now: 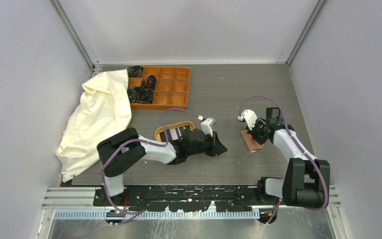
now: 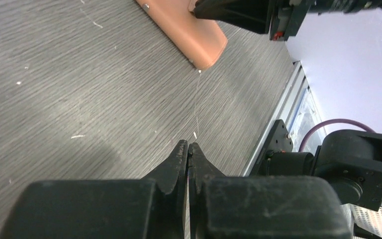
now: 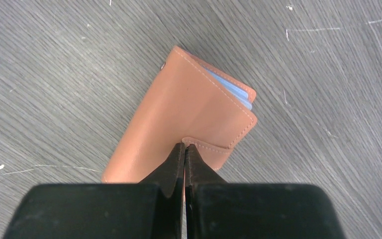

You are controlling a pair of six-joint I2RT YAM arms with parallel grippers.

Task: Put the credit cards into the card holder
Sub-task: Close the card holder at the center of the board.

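Card holder [image 3: 189, 114] folded, blue card [image 3: 231, 89] peeking out. Right gripper [image 3: 184, 147] pinched closed, tips on snap tab [image 3: 209, 150]; left gripper [image 2: 188, 145] closed, empty. Seems closing step: next, press snap firmly.

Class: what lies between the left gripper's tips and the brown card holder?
Only bare grey table, crossed by a thin pale thread-like line, between the left gripper and the card holder; the left wrist view shows it.

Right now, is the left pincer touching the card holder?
Apart. The left wrist view shows the shut left pincer with a stretch of bare table between its tips and the card holder.
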